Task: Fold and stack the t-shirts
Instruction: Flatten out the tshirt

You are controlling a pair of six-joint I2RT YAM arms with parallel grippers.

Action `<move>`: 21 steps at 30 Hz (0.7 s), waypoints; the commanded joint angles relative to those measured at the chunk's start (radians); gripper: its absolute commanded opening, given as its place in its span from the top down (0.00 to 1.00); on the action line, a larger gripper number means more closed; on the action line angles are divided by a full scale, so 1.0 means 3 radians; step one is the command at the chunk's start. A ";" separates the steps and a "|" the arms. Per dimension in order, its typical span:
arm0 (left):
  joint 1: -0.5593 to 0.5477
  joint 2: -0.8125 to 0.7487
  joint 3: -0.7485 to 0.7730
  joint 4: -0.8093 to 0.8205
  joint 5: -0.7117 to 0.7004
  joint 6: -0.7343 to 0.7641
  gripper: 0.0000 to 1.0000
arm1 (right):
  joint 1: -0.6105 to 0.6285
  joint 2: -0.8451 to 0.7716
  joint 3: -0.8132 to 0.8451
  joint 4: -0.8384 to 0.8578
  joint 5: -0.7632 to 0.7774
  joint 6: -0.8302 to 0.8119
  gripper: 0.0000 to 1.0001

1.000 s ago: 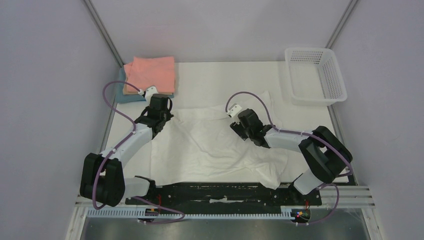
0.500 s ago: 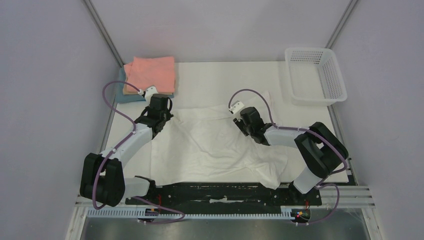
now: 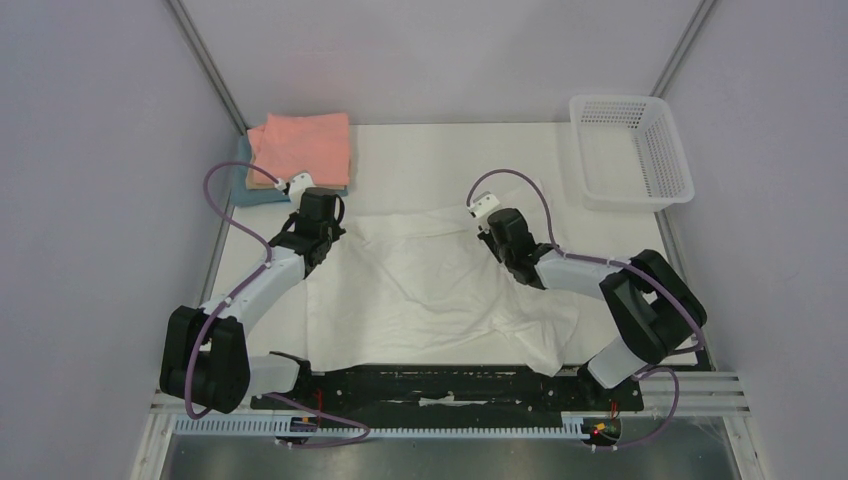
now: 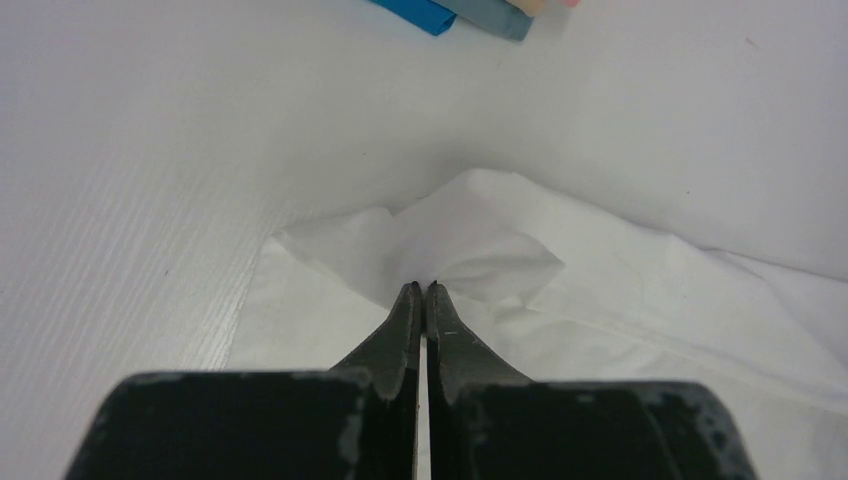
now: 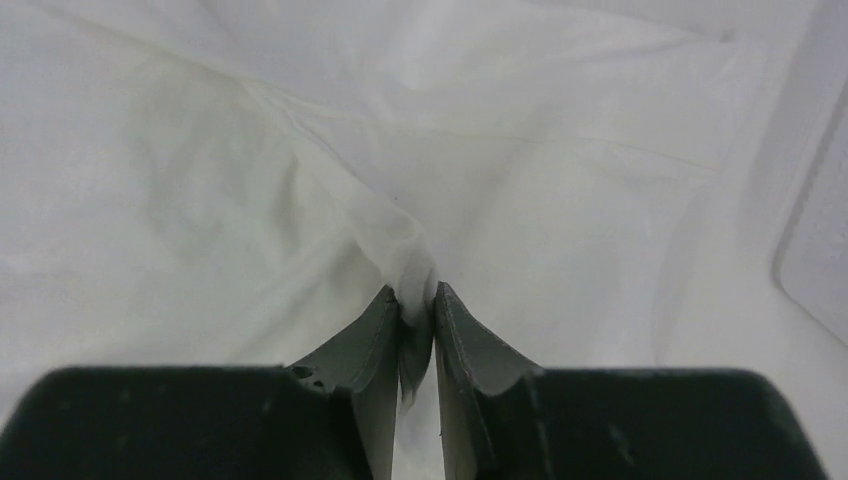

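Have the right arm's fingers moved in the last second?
Yes. In the top view the right arm's fingers, shut on the white t-shirt, have shifted slightly away from the arm bases, closer to the white basket.

My white tabletop (image 3: 420, 160) carries a large rumpled white t-shirt (image 3: 420, 290) centrally, a stack of folded t-shirts (image 3: 243, 186) far-left — and a white plastic lattice basket (image 3: 668, 160) far-right.

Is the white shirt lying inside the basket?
No, the white shirt lies spread on the table, and the basket stands apart at the far right corner.
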 commanded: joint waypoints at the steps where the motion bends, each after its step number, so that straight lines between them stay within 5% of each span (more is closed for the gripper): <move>1: 0.0013 -0.0013 0.0100 0.0029 -0.0121 -0.0035 0.98 | -0.0087 -0.0155 -0.0015 0.0113 0.0072 0.0027 0.80; 6: 0.0012 -0.0019 0.0130 0.0037 -0.0137 -0.0025 0.98 | -0.0147 -0.0087 -0.0001 0.0076 0.0006 0.0008 1.00; 13: 0.0012 -0.0120 0.0261 0.0014 -0.0069 0.0035 0.98 | -0.0160 -0.0371 -0.0037 0.0229 0.0348 -0.0115 1.00; 21: 0.0007 -0.0903 0.0586 -0.0264 0.0057 0.0052 0.98 | -0.0115 -0.1788 -0.0102 0.0220 0.0452 -0.0526 1.00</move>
